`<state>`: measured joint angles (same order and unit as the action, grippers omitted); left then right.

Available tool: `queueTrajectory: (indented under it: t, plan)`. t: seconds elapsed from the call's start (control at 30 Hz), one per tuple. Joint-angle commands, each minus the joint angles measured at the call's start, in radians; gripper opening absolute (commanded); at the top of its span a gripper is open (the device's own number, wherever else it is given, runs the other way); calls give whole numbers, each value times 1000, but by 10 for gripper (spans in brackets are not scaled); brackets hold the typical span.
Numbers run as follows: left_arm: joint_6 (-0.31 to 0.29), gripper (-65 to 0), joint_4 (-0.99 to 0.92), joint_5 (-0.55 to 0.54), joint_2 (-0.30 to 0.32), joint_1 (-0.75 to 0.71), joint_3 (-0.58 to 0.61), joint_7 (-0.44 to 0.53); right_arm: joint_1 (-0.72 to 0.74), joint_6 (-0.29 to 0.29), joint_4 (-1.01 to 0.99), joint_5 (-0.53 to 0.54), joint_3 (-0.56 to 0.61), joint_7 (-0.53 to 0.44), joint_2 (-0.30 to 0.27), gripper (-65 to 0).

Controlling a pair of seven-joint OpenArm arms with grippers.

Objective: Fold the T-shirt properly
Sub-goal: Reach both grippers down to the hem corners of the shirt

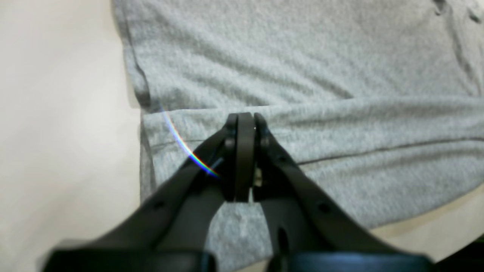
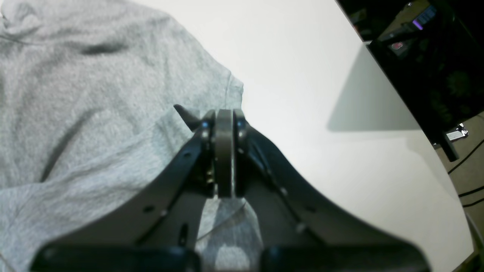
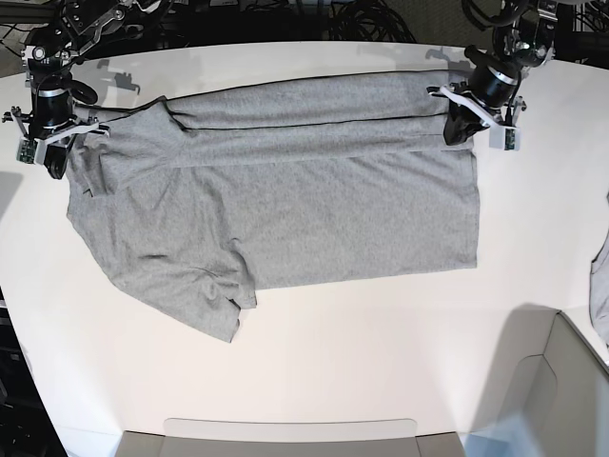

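Table: white table (image 3: 343,371), rounded far edge, carrying the whole scene; dark floor and cables beyond it.
T-shirt: plain heather-grey T-shirt (image 3: 285,214) spread flat across the middle of the table, lying sideways in the base view, hem end toward that view's right, sleeve and shoulder end toward its left. Far long edge is turned over onto the body in a narrow band running nearly the full length. Near sleeve juts toward the front edge, rumpled.
Left tool: left tool (image 1: 245,118) at the hem-end far corner, on the base view's right. Jaws pressed together, tips well above the table at the folded band of cloth; a hem seam runs just below them. Whether cloth is pinched between them, I cannot tell.
Right tool: right tool (image 2: 224,113) at the shoulder end, on the base view's left. Jaws likewise drawn tight, sitting at the edge of the fabric with bare table just beside. Grip on cloth not clear.
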<state>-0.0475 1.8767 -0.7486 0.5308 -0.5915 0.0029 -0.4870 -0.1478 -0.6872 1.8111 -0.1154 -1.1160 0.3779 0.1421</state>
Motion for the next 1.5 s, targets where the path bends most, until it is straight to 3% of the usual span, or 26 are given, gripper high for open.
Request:
queueTrajectory:
  t: [0.0,0.2,0.4,0.6,0.77,0.93,1.1,1.23,1.33,1.47]
  plan:
    - [-5,-650,19,-4,2,5,-4,15,27,-11,23,16,21,-29,-9,-635]
    - [-5,-650,21,-4,-45,81,-10,-132,146,-11,-24,-119,129,-24,-43,-635]
    - [-5,-650,21,-4,-88,146,-10,-249,337,-11,-215,-306,195,-24,-75,-635]
    - [-5,-650,21,-4,-90,155,-10,-260,494,-11,-488,-527,187,-24,-83,-635]
    - [-5,-650,21,-4,-90,155,-10,-260,482,-11,-569,-616,185,-24,-80,-635]
    - [-5,-650,21,-4,-85,156,-10,-260,374,-11,-518,-625,185,-23,-52,-635]
    - [-10,-650,21,-1,-85,158,-10,-260,245,-11,-368,-625,196,-24,12,-635]
    - [-12,-650,21,-1,-85,178,-10,-261,167,-11,-287,-611,225,-23,15,-635]
    - [-13,-650,21,-1,-84,180,-8,-261,124,-11,-241,-530,222,2,15,-635]
    - [-13,-650,21,1,-59,180,-8,-261,110,-11,-136,-393,222,126,15,-635]
